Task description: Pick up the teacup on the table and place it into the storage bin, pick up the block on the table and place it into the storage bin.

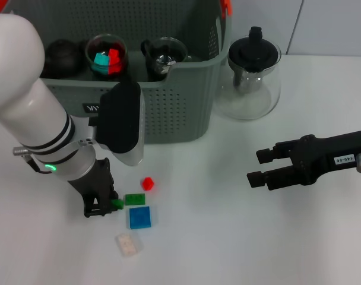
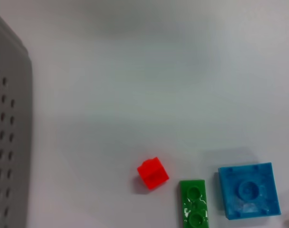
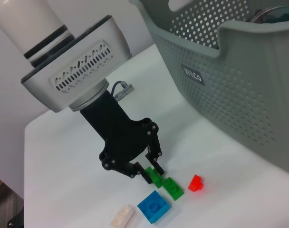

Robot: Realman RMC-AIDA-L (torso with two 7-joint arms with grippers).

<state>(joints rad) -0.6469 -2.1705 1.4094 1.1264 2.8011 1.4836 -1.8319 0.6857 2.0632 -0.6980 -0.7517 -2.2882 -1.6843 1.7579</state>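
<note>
**Left fingers down on the green block**

My left gripper [image 1: 113,205] is lowered to the white table [image 1: 228,237], at about seven o'clock in the head view. Its fingers [image 3: 158,166] stand narrow around one end of the green block [image 1: 133,199], tips at the table surface; the right wrist view shows the dark tips either side of the brick's near end. I cannot tell whether the block is firmly clamped or only bracketed.

Around that block lie others: a small red block [image 1: 147,183] just at one o'clock from it, a blue square block [image 1: 139,217] just beside it at four o'clock, and a pale translucent block [image 1: 128,243] farther out at six o'clock.

The storage bin [image 1: 180,113] stands at twelve o'clock from the blocks, well apart from them. Inside it I see a teacup [image 1: 107,54] holding red and teal pieces, a second glass cup [image 1: 163,54] and a dark round object [image 1: 62,57]. A glass teapot [image 1: 252,77] with a black lid sits on the table just beside the bin, at three o'clock from it.

My right gripper [image 1: 259,167] hovers over the table at three o'clock, fingers parted and holding nothing.
</note>
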